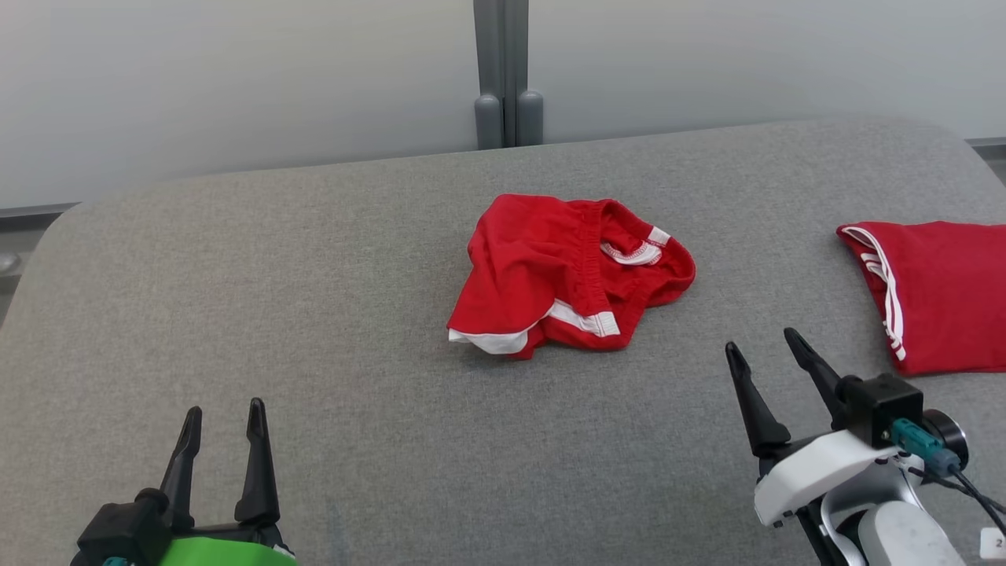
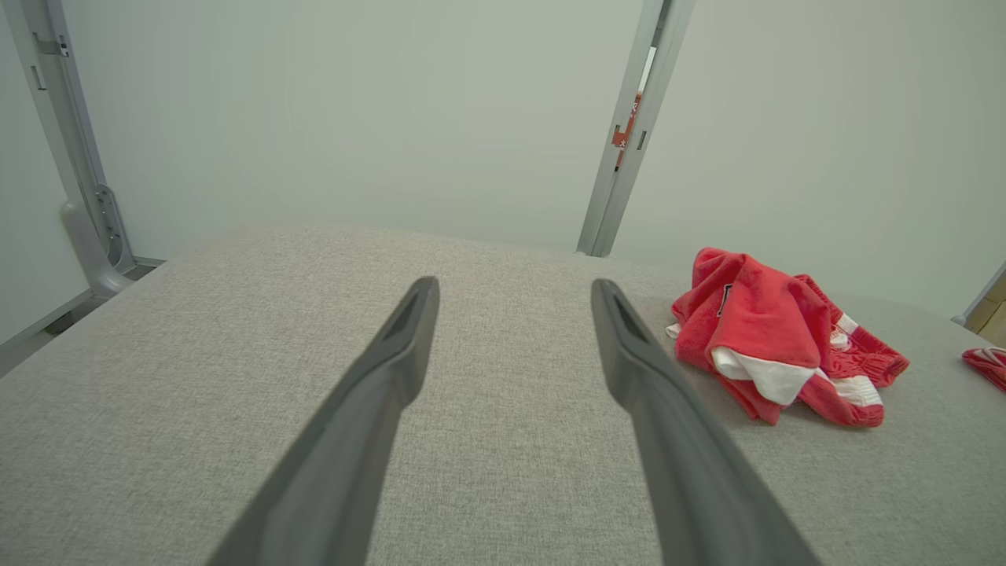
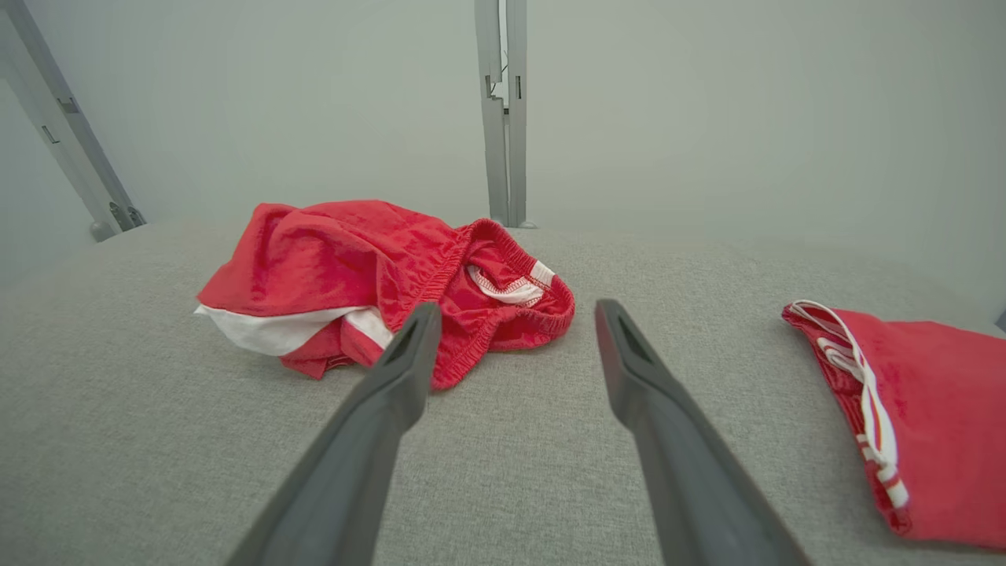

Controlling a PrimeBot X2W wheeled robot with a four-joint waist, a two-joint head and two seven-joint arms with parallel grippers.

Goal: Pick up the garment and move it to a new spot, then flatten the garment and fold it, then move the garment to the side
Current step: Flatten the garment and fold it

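My left tool [image 1: 224, 406] and right tool [image 1: 760, 339] hang spread and empty, both short of the crumpled garment [image 1: 566, 271]; the right sits nearer, so I'd grab with it.

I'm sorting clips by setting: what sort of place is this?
Probably a lab or test booth for garment folding: a grey fabric-covered table, pale wall panels joined by a metal post, a crumpled red garment and a folded red garment.

A grey fabric-covered table [image 1: 314, 314] with rounded corners carries two red pieces. The crumpled garment [image 1: 566, 271], trimmed in white, lies near its middle. A folded red cloth [image 1: 943, 291] lies flat at three o'clock, well apart from it.
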